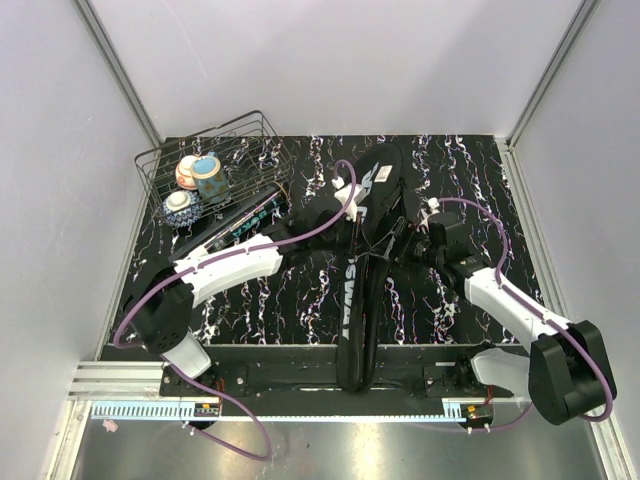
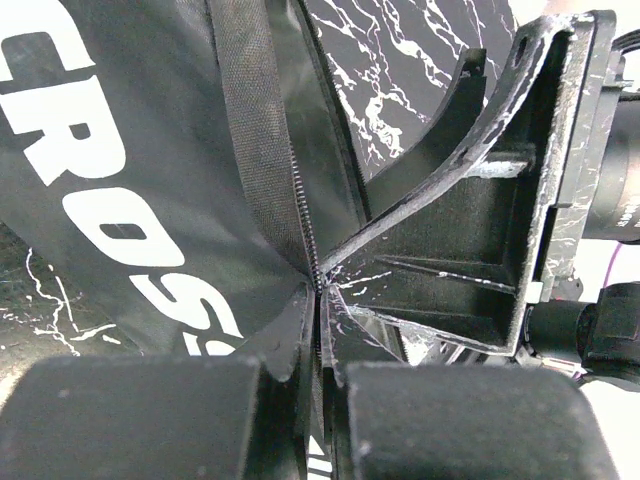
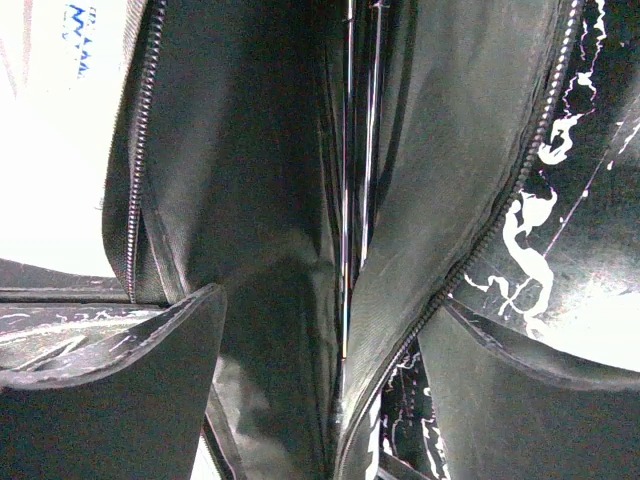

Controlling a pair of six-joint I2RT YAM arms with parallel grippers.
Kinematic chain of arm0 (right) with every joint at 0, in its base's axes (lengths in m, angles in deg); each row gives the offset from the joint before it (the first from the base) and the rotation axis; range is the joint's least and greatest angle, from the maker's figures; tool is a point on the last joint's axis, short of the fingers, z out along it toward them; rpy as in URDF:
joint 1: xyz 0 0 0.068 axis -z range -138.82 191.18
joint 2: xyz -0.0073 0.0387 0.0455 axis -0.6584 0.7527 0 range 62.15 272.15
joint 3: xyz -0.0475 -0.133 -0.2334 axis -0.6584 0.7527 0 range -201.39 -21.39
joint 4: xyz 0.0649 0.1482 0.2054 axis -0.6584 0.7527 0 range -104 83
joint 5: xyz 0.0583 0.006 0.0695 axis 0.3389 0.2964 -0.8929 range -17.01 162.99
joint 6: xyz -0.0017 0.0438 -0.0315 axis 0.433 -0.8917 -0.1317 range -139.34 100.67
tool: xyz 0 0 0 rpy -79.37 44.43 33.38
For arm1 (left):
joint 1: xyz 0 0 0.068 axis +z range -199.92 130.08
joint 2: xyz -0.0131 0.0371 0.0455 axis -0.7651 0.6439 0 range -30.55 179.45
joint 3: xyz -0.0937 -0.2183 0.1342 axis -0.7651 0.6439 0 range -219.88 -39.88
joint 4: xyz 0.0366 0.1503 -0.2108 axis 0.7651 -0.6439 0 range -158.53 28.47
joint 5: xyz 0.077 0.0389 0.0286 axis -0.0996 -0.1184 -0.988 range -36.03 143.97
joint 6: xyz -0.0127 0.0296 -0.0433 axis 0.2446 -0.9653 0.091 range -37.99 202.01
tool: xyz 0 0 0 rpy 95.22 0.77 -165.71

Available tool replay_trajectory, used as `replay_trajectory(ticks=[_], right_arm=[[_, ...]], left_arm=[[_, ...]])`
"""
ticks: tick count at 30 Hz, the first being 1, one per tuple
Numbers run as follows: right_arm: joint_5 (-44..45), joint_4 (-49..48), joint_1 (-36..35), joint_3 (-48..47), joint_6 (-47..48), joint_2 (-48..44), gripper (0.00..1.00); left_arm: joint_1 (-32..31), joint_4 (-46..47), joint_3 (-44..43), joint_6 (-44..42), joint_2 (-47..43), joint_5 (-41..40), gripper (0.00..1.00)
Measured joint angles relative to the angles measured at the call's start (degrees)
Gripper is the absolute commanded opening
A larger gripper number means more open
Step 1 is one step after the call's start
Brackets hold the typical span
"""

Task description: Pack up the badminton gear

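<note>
Left pincer (image 2: 318, 395) pinches the bag (image 2: 120, 120) by its zip edge, mid-bench. Right pincer (image 3: 325, 390), spread, hangs over its open mouth

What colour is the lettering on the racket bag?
White, on the black racket-shaped fabric bag; clearest in the left wrist view.

We count two arms built alike. The left arm (image 1: 230, 266) and the right arm (image 1: 505, 296) each wear a glossy white shell over the long link, with bulky matt black joint housings (image 1: 562, 372) at elbow and base. A thin purple cable (image 1: 343, 165) loops loosely along each. The right gripper (image 3: 320, 395) has broad black plastic fingers (image 3: 100, 380), scuffed with whitish scratches.
</note>
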Motion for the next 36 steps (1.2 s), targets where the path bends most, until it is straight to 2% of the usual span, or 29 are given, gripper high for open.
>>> replay_trajectory(ticks=[10, 15, 24, 31, 36], right_arm=[[1.64, -5.53, 0.09, 0.85, -5.29, 1.81, 0.92], [1.18, -9.38, 0.04, 1.57, -7.28, 4.94, 0.9], [7.23, -13.18, -0.2, 7.45, -10.21, -1.77, 0.91], [10.1, -19.65, 0.72, 7.41, -12.44, -0.2, 0.9], [10.71, -19.43, 2.95, 7.39, -10.97, 2.03, 0.98]], left_arm=[[1.18, 3.98, 1.29, 0.0, -0.37, -0.72, 0.0], [1.22, 4.09, 1.38, -0.02, -0.26, -1.18, 0.0], [0.7, 4.72, 2.51, 0.24, 0.37, -0.61, 0.0], [0.7, 2.32, 3.96, 0.63, 0.48, 0.52, 0.0], [0.7, 1.36, 3.85, 0.61, 1.2, 1.14, 0.0]])
